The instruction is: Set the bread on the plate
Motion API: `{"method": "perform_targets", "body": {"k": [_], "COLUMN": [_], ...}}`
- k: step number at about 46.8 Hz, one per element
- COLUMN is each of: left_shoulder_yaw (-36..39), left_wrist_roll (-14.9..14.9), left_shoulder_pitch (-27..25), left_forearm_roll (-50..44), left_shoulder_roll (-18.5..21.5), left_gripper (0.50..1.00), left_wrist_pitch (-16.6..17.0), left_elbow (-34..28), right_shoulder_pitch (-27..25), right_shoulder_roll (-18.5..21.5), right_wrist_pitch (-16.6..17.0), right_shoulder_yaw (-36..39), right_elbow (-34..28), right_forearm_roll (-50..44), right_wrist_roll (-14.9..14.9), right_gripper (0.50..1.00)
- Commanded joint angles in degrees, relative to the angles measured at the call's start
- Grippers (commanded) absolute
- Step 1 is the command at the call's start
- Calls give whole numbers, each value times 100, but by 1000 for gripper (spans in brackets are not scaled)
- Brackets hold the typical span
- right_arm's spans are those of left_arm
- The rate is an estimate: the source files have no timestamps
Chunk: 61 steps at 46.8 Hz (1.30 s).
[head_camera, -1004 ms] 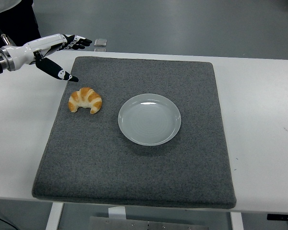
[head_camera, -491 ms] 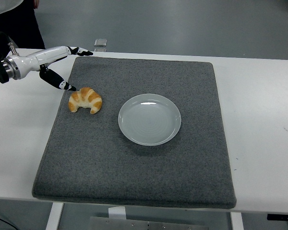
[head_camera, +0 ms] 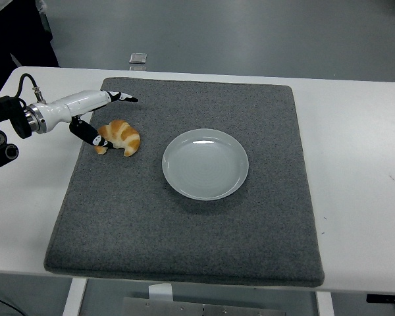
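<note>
The golden-brown crescent croissant (head_camera: 118, 137) lies on the left part of the dark grey felt mat (head_camera: 184, 224), its curved back toward the far edge and its tips pointing toward the near edge. Just beside it to the right, apart from it, sits the pale round ceramic plate (head_camera: 205, 164), with nothing on it. My left hand (head_camera: 102, 115), white-shelled with black fingertips, reaches in from the left edge and hangs right at the croissant's left end. My fingers (head_camera: 122, 97) are spread wide and hold nothing: the long ones stretch out past the croissant's far side, while the thumb (head_camera: 92, 135) angles down to the bread's left tip, touching it or very nearly so. The mat covers most of the white table (head_camera: 355, 171). A small metallic object (head_camera: 137, 58) rests at the table's far edge.
</note>
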Motion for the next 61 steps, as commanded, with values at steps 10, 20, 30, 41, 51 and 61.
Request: {"method": "perform_targets", "body": {"k": [10, 20, 30, 41, 51, 61], "left_shoulder_yaw": [9, 132, 123, 123, 132, 140], "left_wrist_roll": [8, 17, 17, 17, 17, 17], "left_shoulder_pitch": [81, 81, 81, 81, 81, 81], "left_forearm_roll": [3, 3, -6, -15, -6, 3], "left_shoulder_roll": [-214, -311, -390, -425, -425, -416], "left_gripper": [1000, 1000, 1000, 1000, 984, 784], "left_wrist_pitch": [37, 45, 45, 37, 10, 1], "left_elbow": [208, 287, 419, 436, 436, 419], "right_shoulder_pitch": [0, 0, 0, 0, 0, 0], "right_shoulder_roll": [0, 0, 0, 0, 0, 0], "right_wrist_pitch": [8, -1, -1, -1, 8, -1], "right_shoulder_yaw": [0, 0, 0, 0, 0, 0], "right_elbow": [-1, -1, -1, -1, -1, -1], "right_forearm_roll": [0, -8, 0, 0, 0, 0], "right_wrist_roll": [0, 0, 0, 0, 0, 0], "right_gripper": [930, 932, 932, 932, 930, 930]}}
